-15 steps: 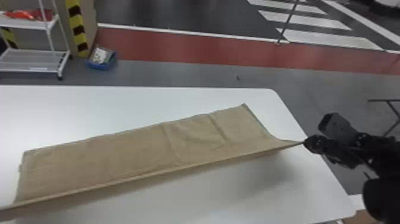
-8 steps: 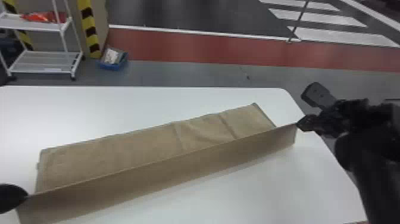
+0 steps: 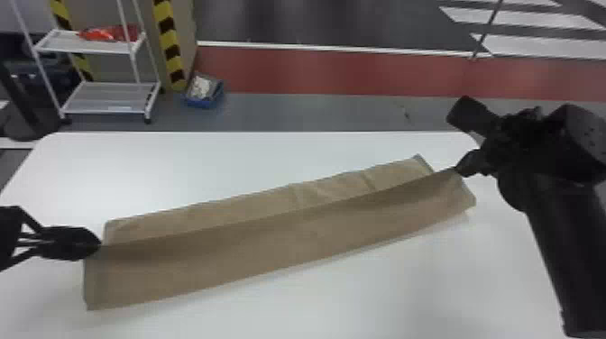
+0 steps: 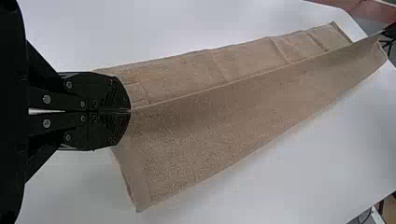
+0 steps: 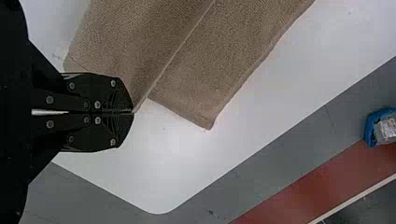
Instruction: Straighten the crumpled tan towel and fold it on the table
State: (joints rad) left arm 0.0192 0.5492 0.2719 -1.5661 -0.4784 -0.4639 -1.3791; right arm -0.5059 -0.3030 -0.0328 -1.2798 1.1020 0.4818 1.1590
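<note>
The tan towel (image 3: 270, 243) lies in a long strip across the table, its near edge lifted and held up between both grippers, with the near part hanging down as a sloped panel. My left gripper (image 3: 97, 244) is shut on the lifted edge's left corner, and my right gripper (image 3: 459, 170) is shut on its right corner. In the left wrist view, the left gripper (image 4: 128, 111) pinches the towel (image 4: 224, 121) at the ridge. In the right wrist view, the right gripper (image 5: 131, 112) pinches the towel's (image 5: 196, 70) raised edge; a flat layer lies beyond it.
The white table (image 3: 315, 293) surrounds the towel, with bare surface in front and behind. Past its far edge on the floor are a blue bin (image 3: 204, 92) and a white shelf cart (image 3: 103, 97) at the left.
The camera view has shifted. Both grippers have carried the towel's near edge away from the front and over the flat part; the hanging panel shows more, and the left gripper has come into view.
</note>
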